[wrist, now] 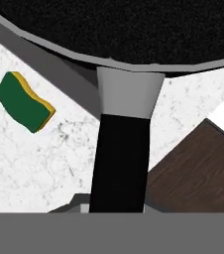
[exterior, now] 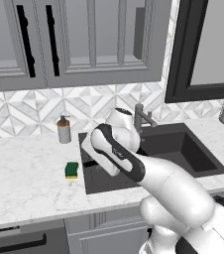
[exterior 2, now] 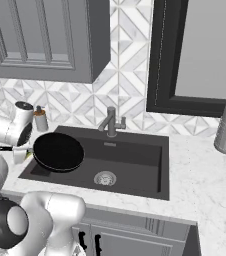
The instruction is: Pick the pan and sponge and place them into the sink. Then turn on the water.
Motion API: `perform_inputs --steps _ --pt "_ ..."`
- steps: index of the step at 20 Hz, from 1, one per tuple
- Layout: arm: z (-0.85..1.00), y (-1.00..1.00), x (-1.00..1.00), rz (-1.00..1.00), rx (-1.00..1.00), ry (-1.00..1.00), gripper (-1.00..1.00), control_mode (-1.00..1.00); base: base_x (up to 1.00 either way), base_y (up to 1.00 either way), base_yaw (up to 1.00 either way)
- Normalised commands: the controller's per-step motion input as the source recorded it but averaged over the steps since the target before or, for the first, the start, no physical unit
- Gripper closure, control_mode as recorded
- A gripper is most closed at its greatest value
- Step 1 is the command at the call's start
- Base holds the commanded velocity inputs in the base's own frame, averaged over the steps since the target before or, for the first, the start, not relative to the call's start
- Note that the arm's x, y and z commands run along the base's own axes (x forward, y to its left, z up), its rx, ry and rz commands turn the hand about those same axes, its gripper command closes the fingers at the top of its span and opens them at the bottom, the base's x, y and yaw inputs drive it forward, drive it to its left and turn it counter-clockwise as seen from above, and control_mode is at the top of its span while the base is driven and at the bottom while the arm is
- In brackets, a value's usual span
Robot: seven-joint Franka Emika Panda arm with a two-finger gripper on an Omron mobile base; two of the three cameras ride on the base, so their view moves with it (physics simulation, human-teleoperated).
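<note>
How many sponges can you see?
1. The sponge lies on the white counter, just left of the sink and in front of the soap dispenser. The arm hides part of the sink, so another could be behind it.

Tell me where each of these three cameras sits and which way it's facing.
Left base view: behind the arm to its left, looking forward and down at the counter, the sponge and the sink; the white arm rises from lower right.
Right base view: behind to the right, over the sink at the pan and faucet; the arm shows at lower left.
Hand view: on the hand, looking along the pan's handle down at the counter.
Both base views share sink and faucet; left base and hand views share the sponge.
</note>
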Motion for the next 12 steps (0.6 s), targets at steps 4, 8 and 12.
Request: perform_inputs --steps 4,8,12 --pt "-0.01 -0.26 0.67 0.04 -0.16 0.24 1.0 -1.0 0.0 0.0 0.0" --pt "-0.02 -0.28 0.47 0.0 -0.2 0.13 1.0 -1.0 0.0 0.0 0.0" --pt "-0.15 -0.35 0.34 0.0 -0.18 0.08 1.0 -1.0 0.0 0.0 0.0"
